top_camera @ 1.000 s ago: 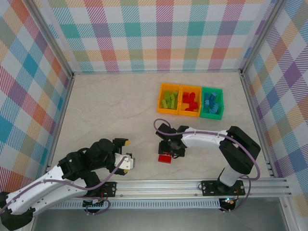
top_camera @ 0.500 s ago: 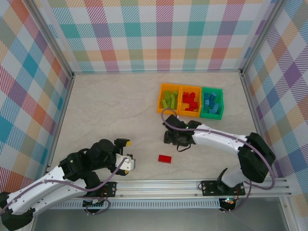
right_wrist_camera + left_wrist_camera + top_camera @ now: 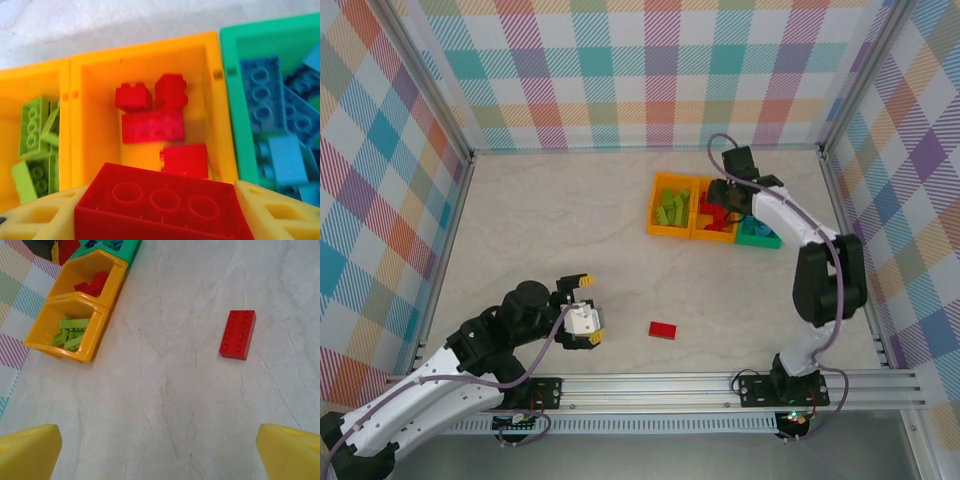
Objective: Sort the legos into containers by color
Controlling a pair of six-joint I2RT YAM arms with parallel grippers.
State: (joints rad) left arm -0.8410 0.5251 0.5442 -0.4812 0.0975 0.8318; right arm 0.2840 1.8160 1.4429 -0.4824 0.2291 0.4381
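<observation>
Light: bright, even and diffuse from above, with the counter [image 3: 540, 220] evenly lit.
Shadows: faint and short beside the bins [image 3: 670, 232] and the loose red brick [image 3: 238, 334].
Left wrist view: crisp mid-frame; the yellow fingertips [image 3: 30, 452] at the bottom corners blur.
Right wrist view: soft throughout — the gripped red brick [image 3: 162, 207] is close and hazy, and the blue bricks [image 3: 272, 107] smear toward the edge.

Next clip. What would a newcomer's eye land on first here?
First, the held red brick clamped in the right gripper, over the middle orange bin that has other red bricks inside. Then the lone red brick lying flat on the table toward the near edge, ahead of the open left gripper.
</observation>
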